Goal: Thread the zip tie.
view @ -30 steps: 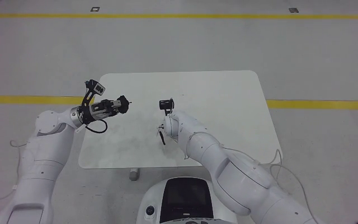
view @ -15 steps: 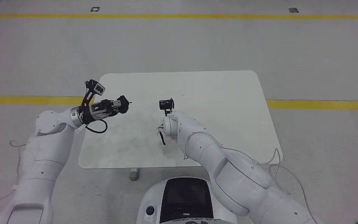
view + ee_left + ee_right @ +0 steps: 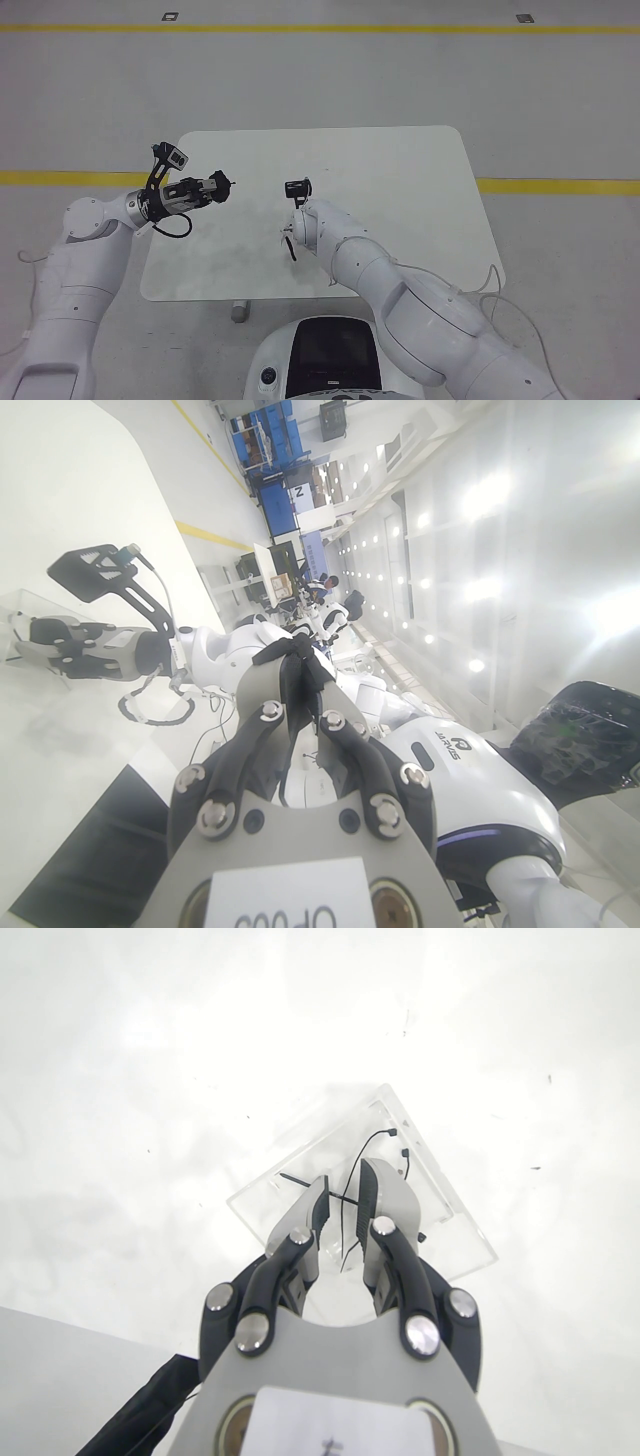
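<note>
A clear tray [image 3: 450, 1208] lies on the white table [image 3: 400, 200] with several thin black zip ties in it. My right gripper [image 3: 342, 1195] hangs point-down over the tray, open. One zip tie [image 3: 297, 1182] runs across the gap between its fingers, and another zip tie [image 3: 372, 1138] curves away beyond them. My left gripper [image 3: 295, 665] is held above the table's left part [image 3: 226, 184], shut, with a bulky black wad at its fingertips. The left wrist view also has the right gripper [image 3: 22, 645] over the tray.
The table's right half and far side are bare white surface. Its near edge [image 3: 75, 1328] runs just behind my right wrist. A black cable [image 3: 145, 1398] hangs by that wrist. Grey floor with yellow lines [image 3: 560, 185] surrounds the table.
The right forearm has shifted very slightly toward the left. The left arm and left gripper look the same, but the right gripper has opened a little.
</note>
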